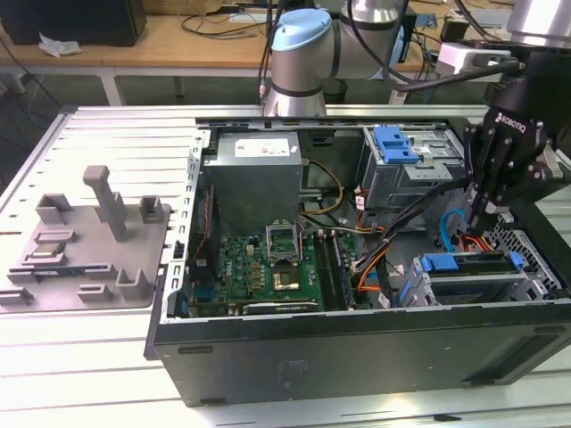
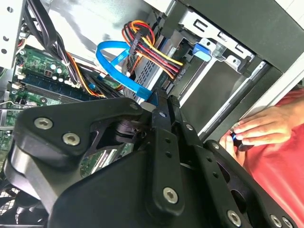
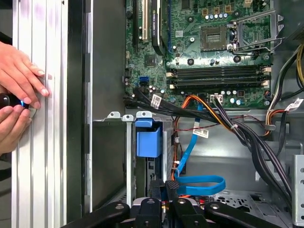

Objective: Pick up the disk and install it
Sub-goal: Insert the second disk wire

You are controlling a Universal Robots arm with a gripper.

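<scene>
End effector [image 1: 483,217] tilted above disk [image 1: 470,270]

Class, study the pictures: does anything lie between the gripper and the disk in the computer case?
Yes. A looped blue cable and some red and orange wires lie just under the gripper, beside the disk in its cage.
</scene>
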